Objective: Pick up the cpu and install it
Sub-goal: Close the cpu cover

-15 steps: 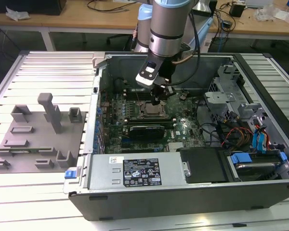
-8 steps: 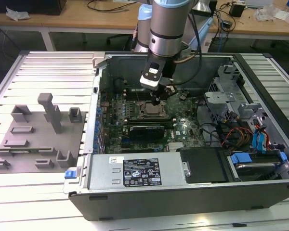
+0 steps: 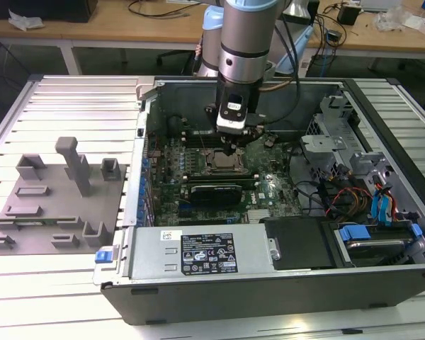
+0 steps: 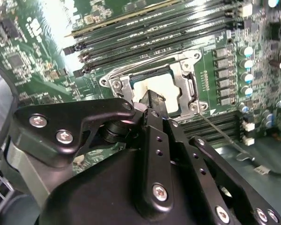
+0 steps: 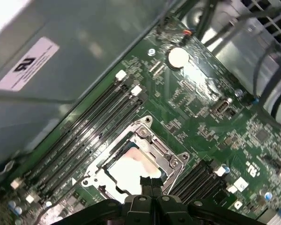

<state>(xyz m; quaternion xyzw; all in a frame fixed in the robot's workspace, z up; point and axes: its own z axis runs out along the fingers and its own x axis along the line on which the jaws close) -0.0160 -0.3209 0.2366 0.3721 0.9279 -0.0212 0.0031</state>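
Jaws, closed and empty, hover over the cpu (image 5: 131, 169) inside the case (image 3: 283, 292) on the slatted table (image 3: 49, 297).

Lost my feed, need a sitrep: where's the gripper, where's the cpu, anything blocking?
Gripper shut, down at the socket. Cpu flat inside it, pale top up. Nothing else over it.
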